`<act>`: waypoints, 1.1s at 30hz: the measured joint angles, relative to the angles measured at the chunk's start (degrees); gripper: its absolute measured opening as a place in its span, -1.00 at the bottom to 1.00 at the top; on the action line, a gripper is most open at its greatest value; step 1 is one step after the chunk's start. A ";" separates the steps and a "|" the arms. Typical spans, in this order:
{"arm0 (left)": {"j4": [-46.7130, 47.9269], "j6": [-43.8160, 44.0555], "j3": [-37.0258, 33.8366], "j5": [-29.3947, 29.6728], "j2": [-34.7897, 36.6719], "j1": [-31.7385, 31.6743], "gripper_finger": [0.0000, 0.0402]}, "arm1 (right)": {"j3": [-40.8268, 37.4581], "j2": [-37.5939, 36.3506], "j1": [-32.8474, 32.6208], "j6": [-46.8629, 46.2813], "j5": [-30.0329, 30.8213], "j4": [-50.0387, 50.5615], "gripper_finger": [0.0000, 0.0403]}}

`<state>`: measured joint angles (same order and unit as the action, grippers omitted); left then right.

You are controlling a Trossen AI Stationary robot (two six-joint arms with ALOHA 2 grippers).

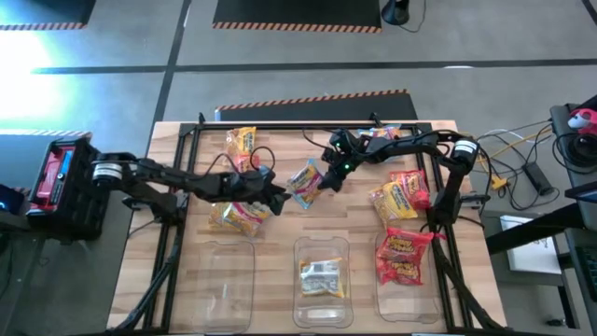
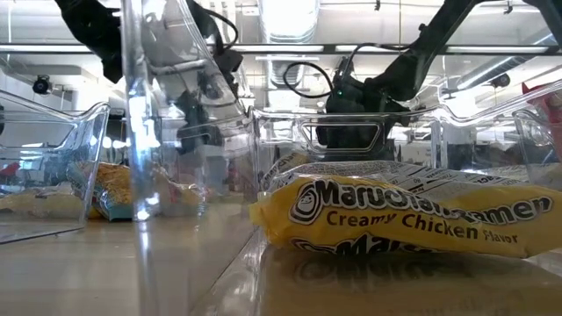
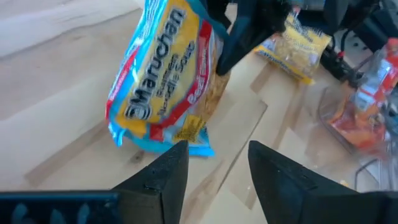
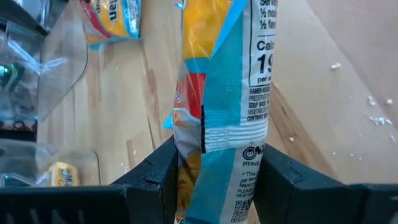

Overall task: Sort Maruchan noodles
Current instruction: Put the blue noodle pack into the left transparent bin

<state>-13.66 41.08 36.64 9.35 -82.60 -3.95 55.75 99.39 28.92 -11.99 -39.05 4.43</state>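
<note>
A pale blue Maruchan packet (image 1: 304, 181) stands on edge above the table's middle, with my right gripper (image 1: 326, 176) shut on it from the far right. My left gripper (image 1: 278, 198) stands open just left of it, with nothing between its fingers (image 3: 168, 168); the packet (image 3: 158, 81) is right beyond their tips. Yellow packets (image 1: 238, 217) lie flat at the far left (image 1: 241, 140) and under my left arm. Red and yellow packets (image 1: 398, 196) lie at the right. One yellow packet (image 1: 322, 278) lies in the middle bin, and red ones (image 1: 406, 257) in the right bin. My right gripper pinches the blue packet between its two fingers, at the packet's upper right edge (image 3: 219, 59). In its own wrist view the packet's printed back (image 4: 233, 155) fills the gap between the fingers. The fingers slant down from the table's far right. The packet hangs upright and tilted; whether its lower edge (image 3: 161, 144) touches the table I cannot tell.
Three clear bins line the near edge: left (image 1: 224, 280), middle (image 1: 322, 250), right (image 1: 384, 289). A black frame (image 1: 280, 126) runs around the table's far and side edges. Cables lie off the table at the right (image 1: 522, 173).
</note>
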 joint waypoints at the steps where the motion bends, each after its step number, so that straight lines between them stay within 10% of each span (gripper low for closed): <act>1: -0.15 -0.03 0.27 0.04 -0.36 -0.08 -0.21 | 0.00 0.00 -0.04 0.70 0.00 0.00 -0.32; 15: 4.82 -6.12 4.63 -2.51 -2.61 -0.17 0.24 | 0.00 -0.04 -0.56 11.16 -3.31 4.50 -0.32; 33: 3.22 -27.08 4.05 0.41 -2.61 -4.05 0.27 | 1.89 -0.33 -0.58 25.89 -3.55 4.42 -0.31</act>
<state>-10.44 14.00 40.69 9.76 -85.21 -8.01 57.63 99.07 28.34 13.90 -42.60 8.84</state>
